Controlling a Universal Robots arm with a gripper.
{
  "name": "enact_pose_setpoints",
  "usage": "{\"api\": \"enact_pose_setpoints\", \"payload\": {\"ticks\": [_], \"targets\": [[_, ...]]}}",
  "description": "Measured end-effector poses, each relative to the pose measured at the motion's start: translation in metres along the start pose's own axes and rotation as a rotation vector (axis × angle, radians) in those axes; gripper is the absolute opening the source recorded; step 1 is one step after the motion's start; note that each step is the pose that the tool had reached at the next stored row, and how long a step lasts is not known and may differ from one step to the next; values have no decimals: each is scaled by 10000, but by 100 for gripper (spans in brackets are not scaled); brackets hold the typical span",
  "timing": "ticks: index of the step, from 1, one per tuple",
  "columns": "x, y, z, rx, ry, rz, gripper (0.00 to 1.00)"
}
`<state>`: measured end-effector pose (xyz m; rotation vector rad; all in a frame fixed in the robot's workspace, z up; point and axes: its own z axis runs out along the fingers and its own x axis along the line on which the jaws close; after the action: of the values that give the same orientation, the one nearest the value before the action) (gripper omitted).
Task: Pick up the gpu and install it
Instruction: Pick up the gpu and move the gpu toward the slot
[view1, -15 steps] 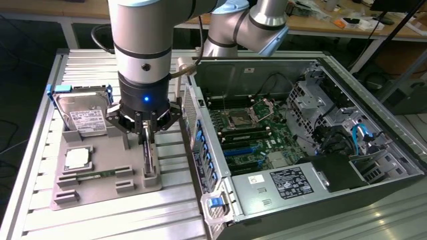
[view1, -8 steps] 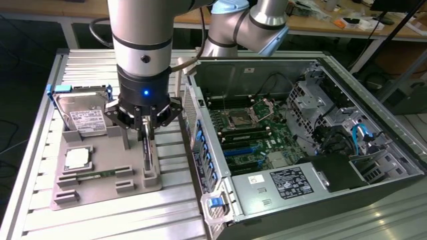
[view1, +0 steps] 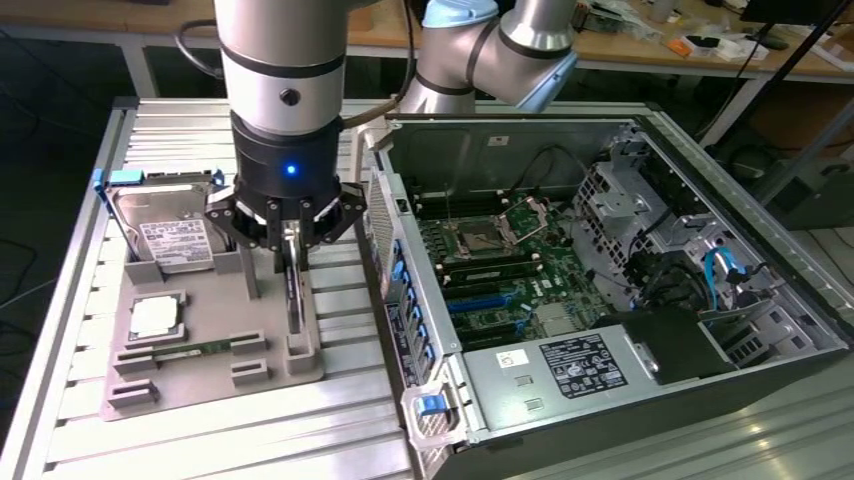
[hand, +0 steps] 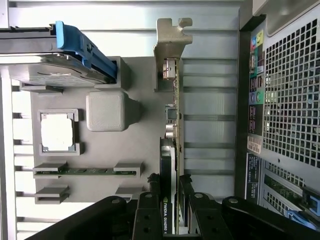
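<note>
Exterior view: high, oblique. Wrist view: close, straight down. Both share the gray holder (view1: 187, 378) (hand: 100, 150).

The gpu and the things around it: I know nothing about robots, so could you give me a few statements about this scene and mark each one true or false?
1. The gpu stands on its edge in a slot of the grey tray. True.
2. The gpu is seated in the computer case. False: it stands in the tray, outside the case.
3. The gripper is closed on the hard drive. False: its fingers clasp the top edge of the gpu, and the hard drive stands apart in its own slot.
4. The case lies with its side open, so the motherboard shows. True.
5. The tray sits inside the case. False: it lies beside the case, on the exterior view's left.
</note>
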<state>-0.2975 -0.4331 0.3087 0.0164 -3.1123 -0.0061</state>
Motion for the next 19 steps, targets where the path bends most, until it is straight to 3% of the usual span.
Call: {"api": "enact_pose_setpoints", "payload": {"ticks": [19], "targets": [[11, 3, -375, 0, -1, 0, 27]]}}
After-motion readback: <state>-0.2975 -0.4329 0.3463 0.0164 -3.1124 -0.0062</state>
